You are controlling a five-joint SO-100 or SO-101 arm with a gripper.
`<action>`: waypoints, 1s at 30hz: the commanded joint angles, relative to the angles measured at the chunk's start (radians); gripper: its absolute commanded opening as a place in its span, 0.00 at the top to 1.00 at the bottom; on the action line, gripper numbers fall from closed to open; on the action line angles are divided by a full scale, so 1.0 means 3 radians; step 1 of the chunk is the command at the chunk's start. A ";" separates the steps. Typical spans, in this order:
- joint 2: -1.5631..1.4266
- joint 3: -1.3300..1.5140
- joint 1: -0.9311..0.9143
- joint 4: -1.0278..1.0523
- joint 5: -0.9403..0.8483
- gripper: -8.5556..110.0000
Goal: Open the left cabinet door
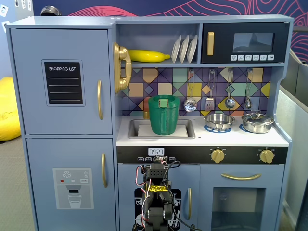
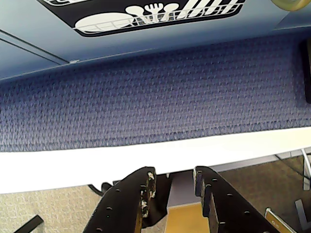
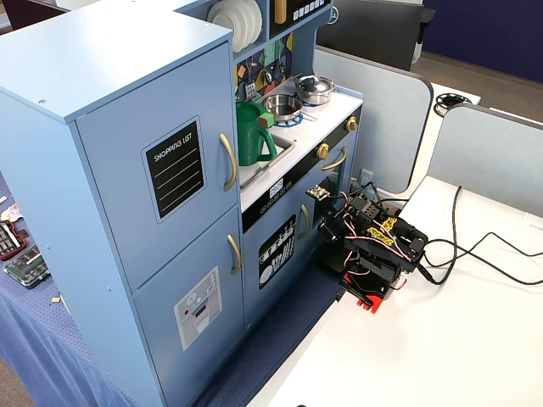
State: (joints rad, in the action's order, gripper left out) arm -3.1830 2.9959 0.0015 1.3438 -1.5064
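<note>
The left cabinet door (image 1: 62,82) is the upper grey-blue fridge door with the black "SHOPPING LIST" panel (image 1: 63,83) and a curved gold handle (image 1: 100,99). It is closed; it also shows in the other fixed view (image 3: 161,170) with its handle (image 3: 229,161). My arm (image 1: 156,192) is folded low in front of the small dish-graphic door, far below and right of the handle. In the wrist view my gripper (image 2: 174,174) is slightly open and empty, pointing down over the white table edge (image 2: 97,160).
The dispenser door (image 1: 72,187) sits below the left door. The dish-graphic door (image 3: 276,250) stands just behind my arm (image 3: 373,246). A green pitcher (image 1: 163,114) stands in the sink. Black cables (image 3: 475,254) lie on the white table (image 3: 424,356). A blue cloth (image 2: 146,92) lies under the kitchen.
</note>
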 commanded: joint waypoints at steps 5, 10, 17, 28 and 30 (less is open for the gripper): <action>0.0010 0.0005 -0.0164 0.0629 -0.0133 0.93; 0.0010 0.0005 -0.0041 0.0389 -0.0051 0.93; 0.0675 -0.0419 0.0752 -0.1820 -0.0128 0.93; 0.1871 -0.2582 0.1790 -0.2828 -0.0931 0.90; 0.2096 -0.3001 0.1846 -0.2838 -0.0915 0.89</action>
State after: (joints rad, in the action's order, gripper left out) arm -2.6569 2.3838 0.5108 0.5338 -1.7671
